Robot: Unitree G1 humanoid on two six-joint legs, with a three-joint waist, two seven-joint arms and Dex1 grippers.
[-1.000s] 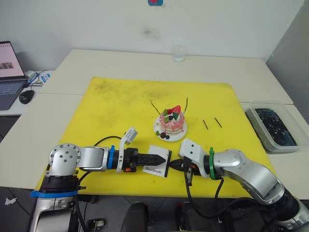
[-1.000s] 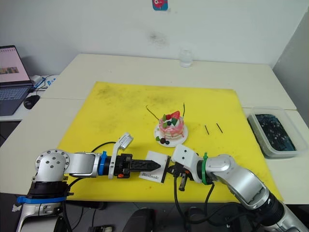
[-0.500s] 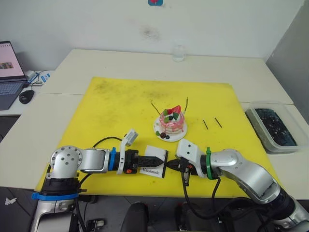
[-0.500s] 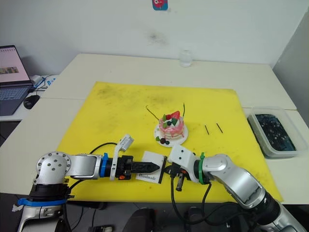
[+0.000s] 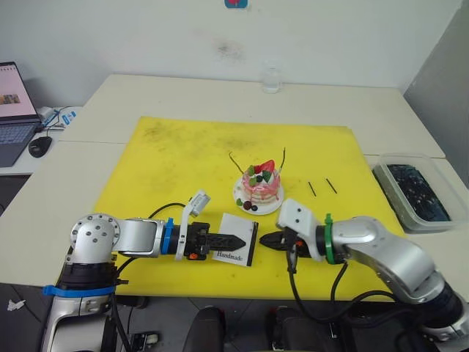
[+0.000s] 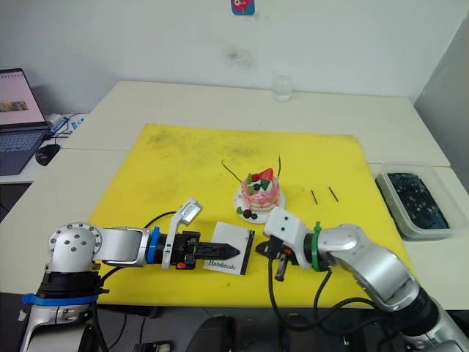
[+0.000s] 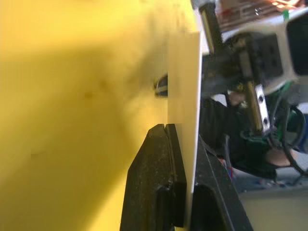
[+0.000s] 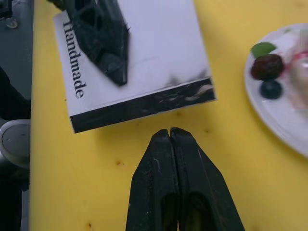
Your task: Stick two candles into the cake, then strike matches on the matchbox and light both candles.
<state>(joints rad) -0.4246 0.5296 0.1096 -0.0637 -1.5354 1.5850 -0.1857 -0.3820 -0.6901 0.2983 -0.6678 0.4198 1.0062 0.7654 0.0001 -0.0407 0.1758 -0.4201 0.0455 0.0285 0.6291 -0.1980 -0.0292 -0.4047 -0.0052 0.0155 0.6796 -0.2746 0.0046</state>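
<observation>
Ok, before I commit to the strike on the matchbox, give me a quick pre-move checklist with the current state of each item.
1. Candles stuck in the cake: ok, both stand in it.
2. Matchbox held: ok, the left gripper is clamped on it.
3. Striking strip exposed: ok, the black edge faces the right gripper.
4. Match in the right gripper: not ok, it is shut with nothing visible between the tips.
5. Matches available: ok, two lie on the yellow mat right of the cake.
6. Candles lit: not ok, no flame.
</observation>
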